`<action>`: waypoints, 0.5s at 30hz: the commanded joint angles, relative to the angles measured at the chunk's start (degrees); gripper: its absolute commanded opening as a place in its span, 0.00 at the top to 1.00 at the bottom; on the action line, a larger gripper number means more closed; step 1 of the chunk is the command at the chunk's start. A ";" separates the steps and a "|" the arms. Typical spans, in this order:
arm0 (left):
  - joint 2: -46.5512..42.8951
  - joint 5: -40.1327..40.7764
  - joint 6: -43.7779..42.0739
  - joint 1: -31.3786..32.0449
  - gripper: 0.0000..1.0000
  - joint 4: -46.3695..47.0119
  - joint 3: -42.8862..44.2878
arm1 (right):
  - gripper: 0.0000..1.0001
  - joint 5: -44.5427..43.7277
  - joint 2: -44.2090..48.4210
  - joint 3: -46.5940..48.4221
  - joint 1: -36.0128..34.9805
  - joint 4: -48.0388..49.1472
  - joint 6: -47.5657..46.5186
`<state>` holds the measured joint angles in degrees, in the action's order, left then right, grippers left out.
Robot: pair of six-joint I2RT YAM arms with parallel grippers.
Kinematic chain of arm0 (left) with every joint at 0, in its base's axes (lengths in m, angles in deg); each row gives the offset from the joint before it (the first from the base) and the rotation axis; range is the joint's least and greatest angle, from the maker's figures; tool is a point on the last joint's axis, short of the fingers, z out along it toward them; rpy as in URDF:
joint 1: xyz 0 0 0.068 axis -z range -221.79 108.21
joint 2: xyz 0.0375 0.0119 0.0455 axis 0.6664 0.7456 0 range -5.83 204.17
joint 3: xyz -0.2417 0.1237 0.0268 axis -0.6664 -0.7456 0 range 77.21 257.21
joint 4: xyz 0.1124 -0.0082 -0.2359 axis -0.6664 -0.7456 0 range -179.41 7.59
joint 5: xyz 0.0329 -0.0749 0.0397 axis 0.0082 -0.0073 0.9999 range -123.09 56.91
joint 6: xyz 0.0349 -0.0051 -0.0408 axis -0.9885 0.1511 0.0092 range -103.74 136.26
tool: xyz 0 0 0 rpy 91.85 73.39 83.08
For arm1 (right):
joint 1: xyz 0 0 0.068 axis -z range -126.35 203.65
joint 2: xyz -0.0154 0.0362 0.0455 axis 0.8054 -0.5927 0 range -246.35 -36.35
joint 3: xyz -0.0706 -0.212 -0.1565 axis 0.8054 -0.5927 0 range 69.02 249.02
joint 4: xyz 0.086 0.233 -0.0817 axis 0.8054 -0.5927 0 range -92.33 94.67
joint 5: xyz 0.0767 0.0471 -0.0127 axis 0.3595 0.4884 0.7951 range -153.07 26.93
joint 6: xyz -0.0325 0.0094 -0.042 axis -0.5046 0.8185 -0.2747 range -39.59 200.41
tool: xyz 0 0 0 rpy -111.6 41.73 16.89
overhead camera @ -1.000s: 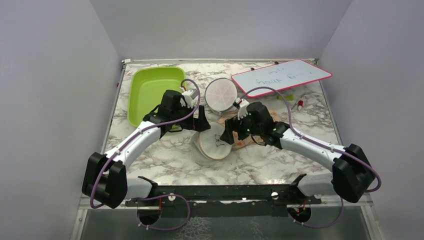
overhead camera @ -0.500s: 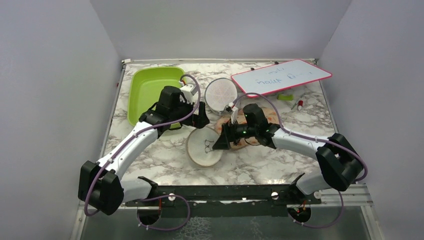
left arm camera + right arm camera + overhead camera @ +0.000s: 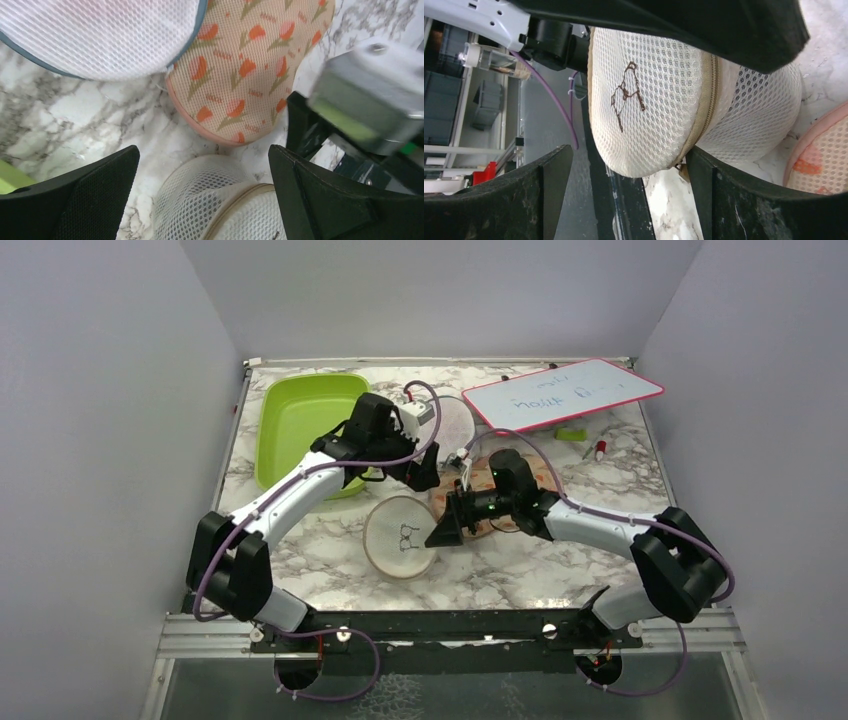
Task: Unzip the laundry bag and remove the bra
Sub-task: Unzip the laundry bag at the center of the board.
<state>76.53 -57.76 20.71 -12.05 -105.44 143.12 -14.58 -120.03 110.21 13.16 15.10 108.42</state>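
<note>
The laundry bag [image 3: 400, 537] lies flat on the marble table, cream face with the small bra drawing up. The bra is hidden inside it. My left gripper [image 3: 424, 480] is open above the bag's far edge. In the left wrist view the bag's mesh wall and tan zipper rim [image 3: 220, 205] sit between its open fingers [image 3: 80, 200]. My right gripper [image 3: 443, 532] is open at the bag's right side. In the right wrist view the bag [image 3: 649, 95] fills the gap between the fingers [image 3: 764, 200], and the zipper pull [image 3: 681, 170] hangs beside the right finger.
The orange floral pouch [image 3: 495, 490] lies under my right arm, just right of the bag. The plain white mesh pod [image 3: 455, 415] sits behind it. A green tray [image 3: 295, 420] is at the far left and a whiteboard [image 3: 560, 390] at the far right.
The bag went from tilted up between the grippers to flat on the table, slightly nearer and left. My left arm swung right over its far edge. The right gripper moved nearer beside it.
</note>
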 commanded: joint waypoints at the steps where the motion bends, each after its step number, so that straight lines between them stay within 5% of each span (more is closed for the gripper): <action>1: 3.03 -10.08 0.75 -1.51 0.01 -0.76 -0.90 | 0.18 2.86 3.51 -3.95 -0.38 11.26 3.50; 11: -2.54 -12.68 4.05 -2.13 0.02 1.51 -10.19 | 0.18 -3.55 5.44 -4.11 -0.31 8.13 1.48; 15: -3.78 -14.25 5.28 -2.44 0.14 2.90 -12.50 | 0.19 -3.22 5.47 -4.33 -0.29 7.90 0.20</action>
<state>75.11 -67.64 24.33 -13.78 -104.72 132.32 -15.97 -115.94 105.49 13.12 23.58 110.95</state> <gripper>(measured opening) 0.922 0.816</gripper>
